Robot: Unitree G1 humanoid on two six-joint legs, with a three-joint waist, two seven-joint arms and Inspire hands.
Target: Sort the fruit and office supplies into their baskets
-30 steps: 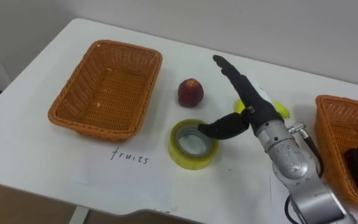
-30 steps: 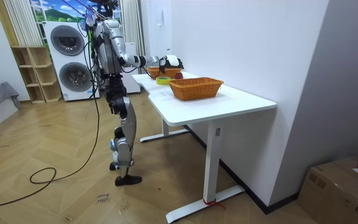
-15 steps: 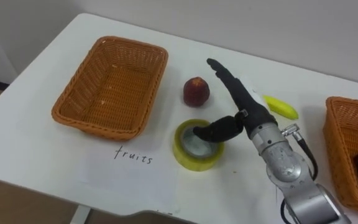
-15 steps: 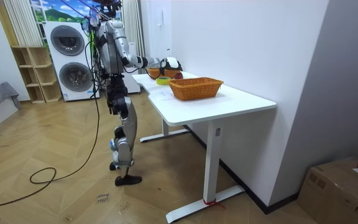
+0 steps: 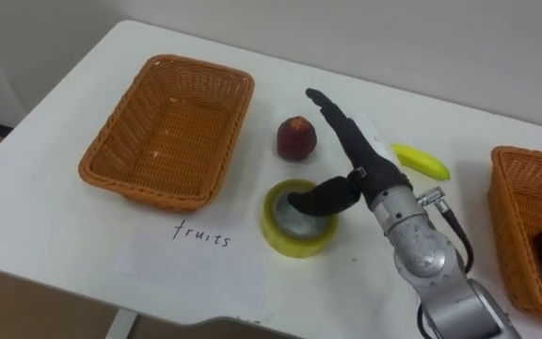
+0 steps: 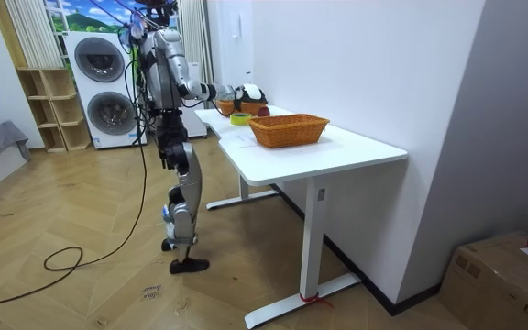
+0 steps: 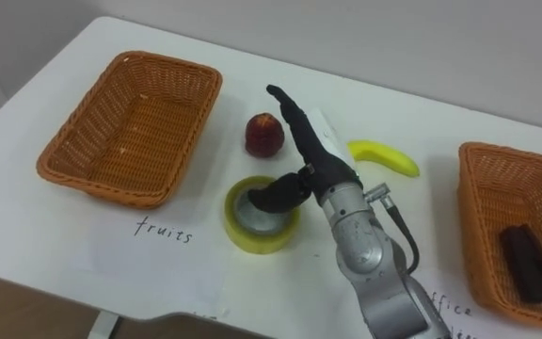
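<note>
Here, the right robot hand [image 5: 370,177] was found spread wide, its thumb dipped into the core of the tape roll [image 5: 278,235] resting on the surface [image 5: 83,240] near the peach [image 5: 295,138], so closing the fingers down over the peach was judged necessary before lifting.

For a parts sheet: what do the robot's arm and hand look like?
The right hand has slim black fingers and a white tag on its back; the forearm is rounded silver-grey metal, with a dark cable looping beside the wrist.

Yellow tape roll [image 5: 288,243] lies flat beside peach [image 5: 295,137], banana [image 5: 420,161] apart.
</note>
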